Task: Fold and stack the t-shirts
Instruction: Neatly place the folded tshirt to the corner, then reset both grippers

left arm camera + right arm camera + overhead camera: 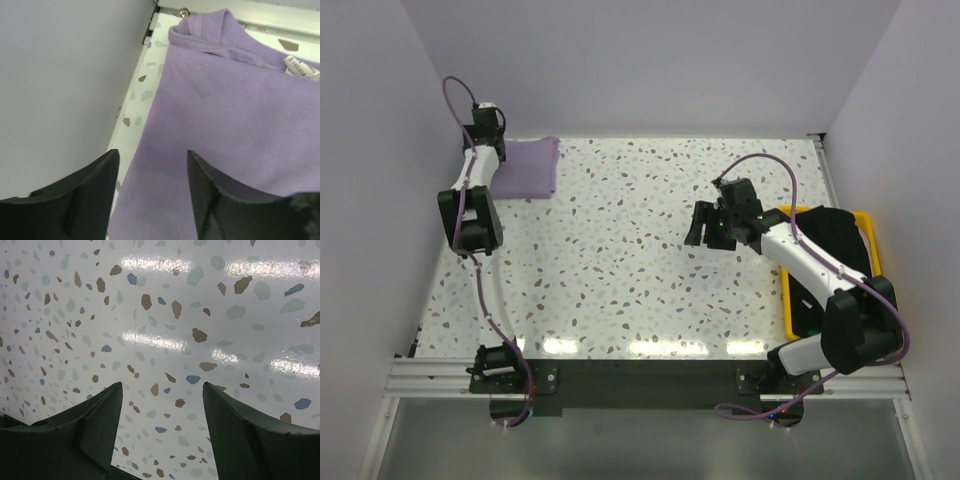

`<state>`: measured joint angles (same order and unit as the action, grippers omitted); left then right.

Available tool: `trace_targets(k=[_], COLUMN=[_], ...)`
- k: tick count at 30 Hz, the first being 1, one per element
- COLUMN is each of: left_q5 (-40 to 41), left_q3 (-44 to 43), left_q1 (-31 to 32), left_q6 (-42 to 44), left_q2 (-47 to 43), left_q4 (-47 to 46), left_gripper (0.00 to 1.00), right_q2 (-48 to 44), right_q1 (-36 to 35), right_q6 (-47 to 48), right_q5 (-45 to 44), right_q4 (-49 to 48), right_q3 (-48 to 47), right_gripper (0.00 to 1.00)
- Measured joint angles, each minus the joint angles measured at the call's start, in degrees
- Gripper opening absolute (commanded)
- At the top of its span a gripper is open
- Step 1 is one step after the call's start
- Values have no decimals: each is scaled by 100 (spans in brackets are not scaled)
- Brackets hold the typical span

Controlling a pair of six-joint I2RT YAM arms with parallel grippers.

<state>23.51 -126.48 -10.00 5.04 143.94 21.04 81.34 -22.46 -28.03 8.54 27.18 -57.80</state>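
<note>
- At the table's (620, 260) far-left corner: 1 of 2 tees, lavender tee (528, 168) (225, 125), soft, folded flat, a strip of table between its edge and the wall (60, 75).
- Left gripper (484, 122) (152, 155) above it, jaws apart, holding nothing.
- 1 black tee (845, 230) heaped in 1 yellow bin (787, 300) at the right edge.
- Right gripper (700, 225) (162, 385) over the glossy speckled tabletop, jaws wide, holding nothing.

I am looking down on a white table (620, 270) speckled with blue, brown and green chips, and it is filling most of the space in front of me. Plain pale walls are closing it in: a far wall (650, 60), a left wall (370, 200) and a right wall (920, 130). Light is glinting in bright patches (650, 347) along the near part of the tabletop. A metal rail (640, 378) is running along the near edge, and a grey surface (640, 445) is showing beyond it, nearer still.
</note>
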Motion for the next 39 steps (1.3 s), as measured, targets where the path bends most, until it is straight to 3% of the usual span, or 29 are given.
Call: trace_targets(k=[14,24,27,32,39], left_q5=[-107,-807,-1178,-1803,-2350], left_q3=[3191,6874,7670,8048,8065], left_q1=[1132,2927,3117,3215,3268], left_q6=[-1488,-2490,-2658,-2743,-2647], left_q2=[-4234,-7044,-7925,-8793,-9149], left_q4=[-686,-693,-535,-326,-195], left_gripper=[76,80,82,86,87], right_q2=[-525,-1401,-1600,-1882,-2076], right_q1=[-4,-4,-4,-4,-4], right_q6=[0,7,0,-46,-173], right_q5=[-111,-525,-728,-1217,-1506], right_q4=[-129,-55,72,251,317], right_q3=[70,354,516,726,911], right_gripper=[76,77,77,76,76])
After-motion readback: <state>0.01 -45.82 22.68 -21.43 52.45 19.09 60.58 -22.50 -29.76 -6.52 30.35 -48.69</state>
